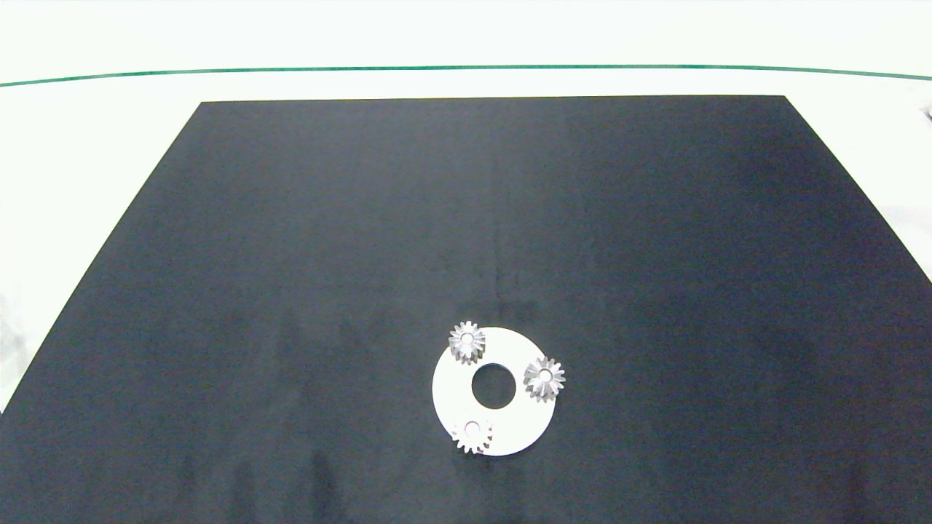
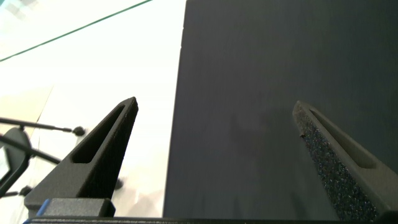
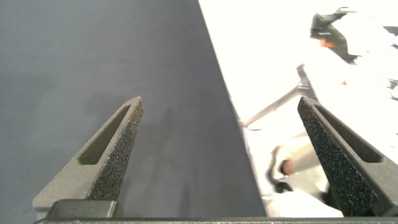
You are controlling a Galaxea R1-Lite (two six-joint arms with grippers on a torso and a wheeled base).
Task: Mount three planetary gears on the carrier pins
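1. Currently all three planetary gears sit flat on the white disc [image 1: 502, 429], bores facing straight up, axes vertical: far one [image 1: 467, 340], right one [image 1: 544, 378], near one [image 1: 472, 435].
2. Each gear is seated over one of the carrier pins; a pale pin top shows in the bore of the right gear [image 1: 542, 376]. Gears are spaced evenly around the disc's rim, teeth overhanging its edge, not touching each other.
3. Gears: small silver metal, pointed teeth, round bore. Disc: flat, matte white, round, with a large centre hole [image 1: 494, 386].
4. Disc lies on a black matte mat [image 1: 291, 255] on the white worktop [image 1: 109, 116], near the mat's front edge, just right of centre.
5. Left claw [image 2: 214, 112]: fingers spread wide, holding nothing, over the mat's left edge. Foam-textured pads [image 2: 336, 162].
6. Right claw [image 3: 221, 106]: fingers spread wide, holding nothing, over the mat's right edge.
7. Neither arm shows in the head view.
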